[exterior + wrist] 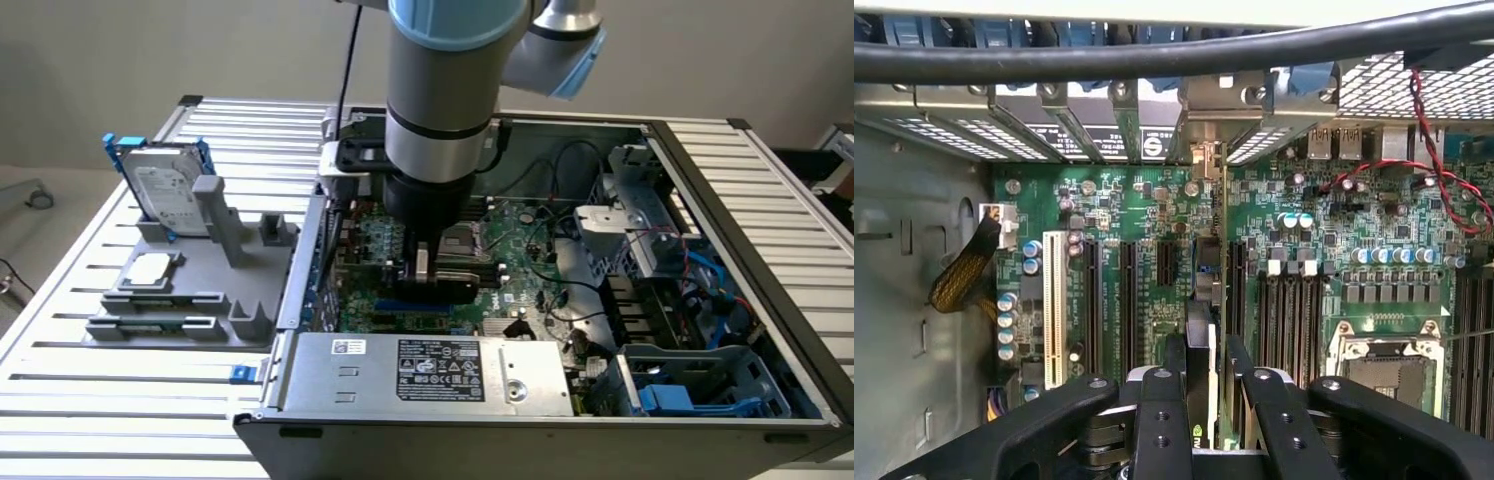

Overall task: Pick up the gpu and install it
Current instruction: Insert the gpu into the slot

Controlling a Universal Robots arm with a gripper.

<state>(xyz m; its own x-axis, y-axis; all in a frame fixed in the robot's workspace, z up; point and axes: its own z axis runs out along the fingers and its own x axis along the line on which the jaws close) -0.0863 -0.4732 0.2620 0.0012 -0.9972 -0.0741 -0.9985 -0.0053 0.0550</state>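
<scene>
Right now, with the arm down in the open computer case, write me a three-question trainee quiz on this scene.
1. True or false: the black gripper is shut on the gpu, the slim green-and-black expansion card, edge-on over the green motherboard.
2. The silver hard drive in its blue frame stands: A) on the grey plastic fixture; B) inside the case; C) in the gripper.
3. Fill in: the fixture sits at the exterior view's ____ of the open metal computer case.
Key: 1 true; 2 A; 3 left.
</scene>
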